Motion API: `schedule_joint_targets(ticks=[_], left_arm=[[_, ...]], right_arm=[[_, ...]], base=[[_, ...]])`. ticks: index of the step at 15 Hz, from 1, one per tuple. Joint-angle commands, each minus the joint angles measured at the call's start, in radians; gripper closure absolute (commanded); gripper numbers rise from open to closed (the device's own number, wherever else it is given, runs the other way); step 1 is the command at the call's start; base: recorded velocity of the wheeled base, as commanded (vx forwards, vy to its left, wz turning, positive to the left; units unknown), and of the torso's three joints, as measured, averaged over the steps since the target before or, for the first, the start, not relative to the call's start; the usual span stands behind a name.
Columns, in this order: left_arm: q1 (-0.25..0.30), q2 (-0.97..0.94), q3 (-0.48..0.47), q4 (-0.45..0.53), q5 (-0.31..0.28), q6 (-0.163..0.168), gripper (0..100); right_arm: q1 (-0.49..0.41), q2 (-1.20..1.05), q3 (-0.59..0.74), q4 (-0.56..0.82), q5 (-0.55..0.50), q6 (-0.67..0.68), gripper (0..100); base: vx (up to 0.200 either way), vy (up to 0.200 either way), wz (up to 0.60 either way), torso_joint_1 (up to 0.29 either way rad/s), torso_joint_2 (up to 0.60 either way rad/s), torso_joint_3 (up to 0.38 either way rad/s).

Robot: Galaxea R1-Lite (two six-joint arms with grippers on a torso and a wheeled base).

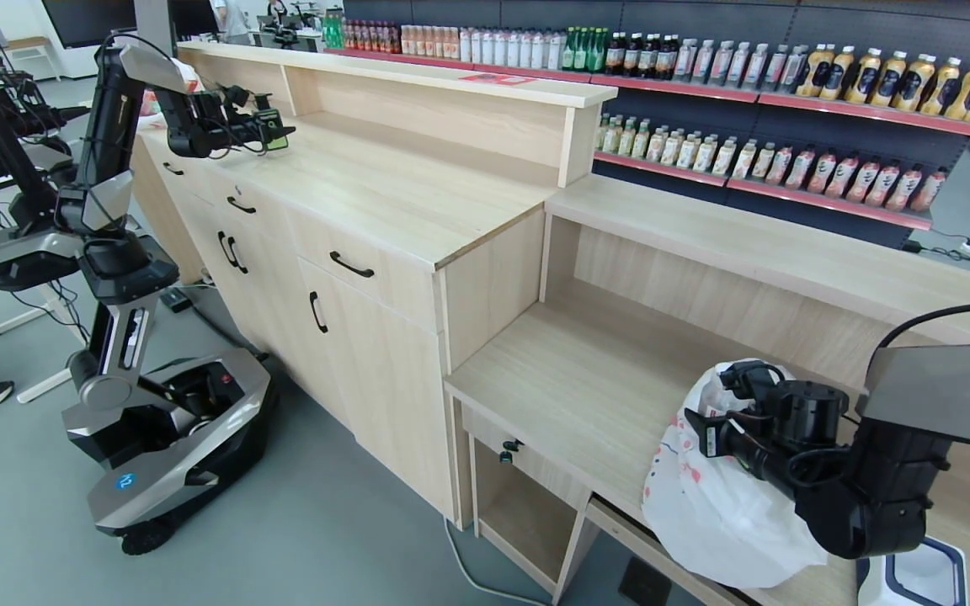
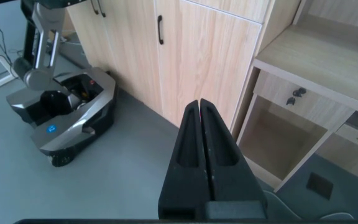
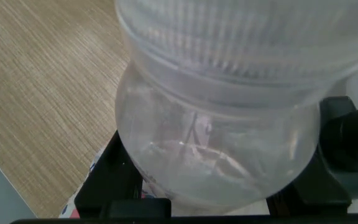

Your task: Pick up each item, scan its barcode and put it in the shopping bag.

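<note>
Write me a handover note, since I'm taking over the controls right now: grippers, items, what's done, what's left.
Left gripper: shut, empty, pointing nearly level towards the cabinets.
Right gripper: shut on a clear bottle, held at the top of the white shopping bag that sits on the low counter.
Done: the bottle is picked up. Whether it has been scanned cannot be told.
Left: probably release the bottle into the bag, then handle any further items.
</note>
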Motion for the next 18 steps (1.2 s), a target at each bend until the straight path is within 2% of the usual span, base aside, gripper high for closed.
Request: schedule_joint_targets(ticks=[1, 8, 9, 18], left_arm=[[0.0, 0.0, 0.0, 0.0, 0.001, 0.0, 100], [0.0, 0.0, 0.0, 0.0, 0.001, 0.0, 100], [0.0, 0.0, 0.0, 0.0, 0.001, 0.0, 100], [0.0, 0.0, 0.0, 0.0, 0.001, 0.0, 100]], right_arm=[[0.008, 0.041, -0.002, -0.026, 0.0, -0.001, 100], [0.013, 0.067, 0.003, -0.069, 0.0, -0.004, 100], [0.013, 0.064, 0.004, -0.067, 0.0, -0.004, 0], [0.007, -0.101, 0.006, 0.006, 0.044, -0.001, 0]], base=[[0.0, 0.0, 0.0, 0.0, 0.0, 0.0], [0.0, 0.0, 0.0, 0.0, 0.0, 0.0], [0.0, 0.0, 0.0, 0.0, 0.0, 0.0], [0.0, 0.0, 0.0, 0.0, 0.0, 0.0]])
